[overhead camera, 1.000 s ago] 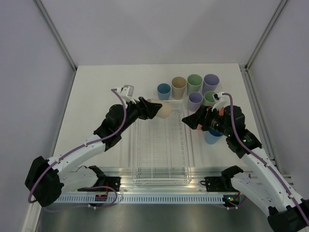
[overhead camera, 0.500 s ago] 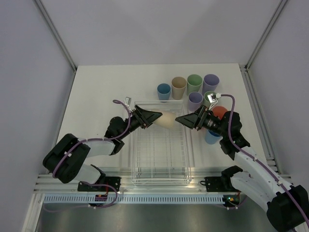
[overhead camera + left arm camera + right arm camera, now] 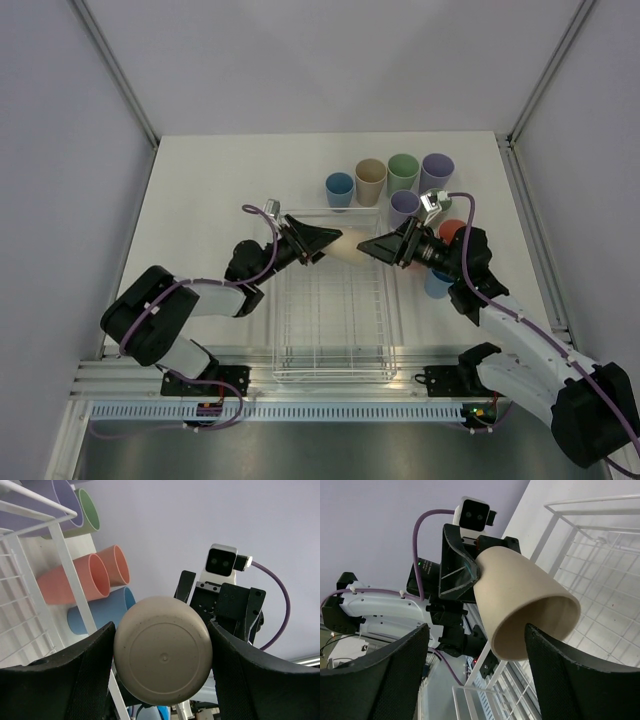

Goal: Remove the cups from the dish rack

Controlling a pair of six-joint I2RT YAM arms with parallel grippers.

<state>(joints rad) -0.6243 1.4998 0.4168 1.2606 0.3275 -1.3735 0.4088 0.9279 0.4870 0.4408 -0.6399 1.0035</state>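
Observation:
My left gripper (image 3: pixel 330 241) is shut on a beige cup (image 3: pixel 347 246) and holds it sideways above the far end of the clear dish rack (image 3: pixel 330 345). In the left wrist view the cup's base (image 3: pixel 162 650) sits between both fingers (image 3: pixel 75 675). My right gripper (image 3: pixel 370 246) is open, and its jaws stand on either side of the cup's open mouth (image 3: pixel 535 625) without touching it. Several other cups stand on the table past the rack: blue (image 3: pixel 339 187), beige (image 3: pixel 370 180), green (image 3: pixel 403 171), purple (image 3: pixel 437 171), a second purple (image 3: pixel 404 208), coral (image 3: pixel 452 232) and blue (image 3: pixel 437 284).
The rack's white wire bars (image 3: pixel 590 535) lie under the cup and hold no cups that I can see. The right arm (image 3: pixel 510 320) crosses over the cups at the right. White walls close in the table (image 3: pixel 210 200) on three sides.
My left gripper has carried the beige cup to the right and turned it toward the right arm. My right gripper has moved left, up to the cup's mouth.

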